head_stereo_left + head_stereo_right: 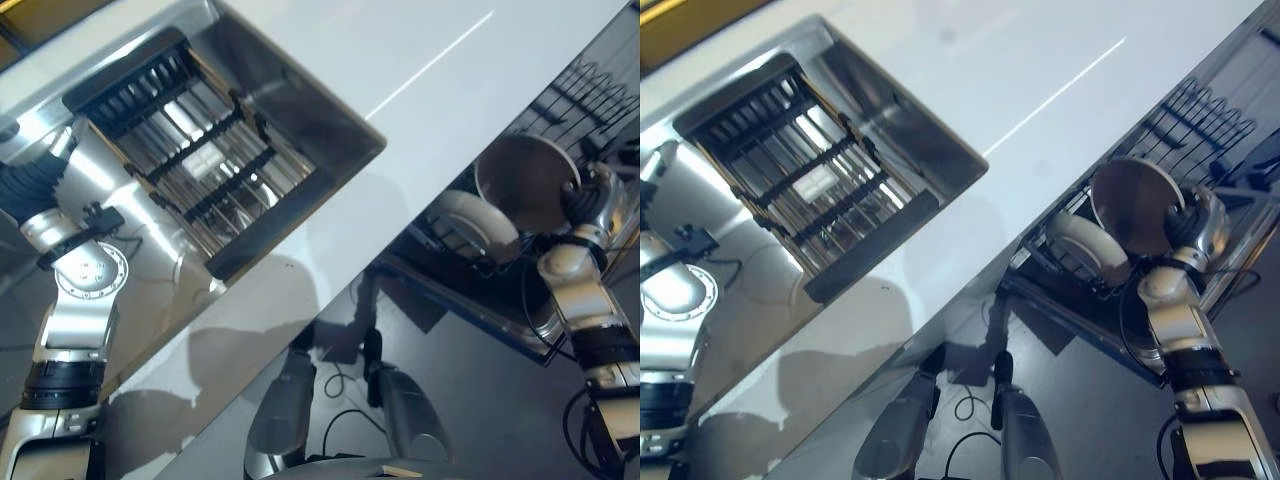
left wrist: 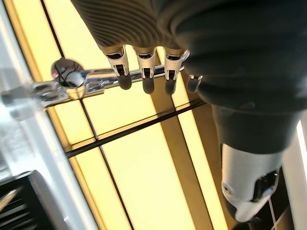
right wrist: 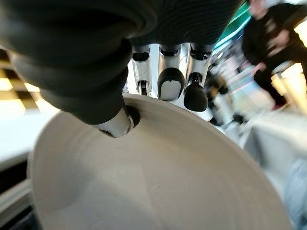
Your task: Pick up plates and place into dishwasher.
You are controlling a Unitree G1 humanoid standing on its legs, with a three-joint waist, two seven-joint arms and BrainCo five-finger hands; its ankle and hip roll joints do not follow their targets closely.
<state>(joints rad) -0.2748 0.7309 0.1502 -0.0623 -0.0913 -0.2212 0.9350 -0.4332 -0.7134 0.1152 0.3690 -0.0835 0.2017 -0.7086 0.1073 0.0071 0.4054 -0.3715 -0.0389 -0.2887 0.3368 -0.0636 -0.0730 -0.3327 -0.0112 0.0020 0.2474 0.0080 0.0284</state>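
Note:
A grey-white plate (image 1: 525, 180) hangs tilted over the open dishwasher's lower rack (image 1: 1200, 120) at the right. My right hand (image 1: 595, 200) is shut on its rim, thumb (image 3: 117, 125) on the plate's face (image 3: 158, 182) and fingers (image 3: 170, 84) behind the edge. A second white plate (image 1: 475, 222) stands in the rack just left of the held one. My left hand (image 2: 144, 72) hangs by a chrome tap (image 2: 67, 81) near the sink, fingers relaxed and holding nothing.
A steel sink (image 1: 300, 110) set in the white counter (image 1: 450, 80) holds a dark wire dish rack (image 1: 190, 150). The counter's edge runs between the sink and the dishwasher. A person (image 3: 273, 28) in dark clothes stands in the background of the right wrist view.

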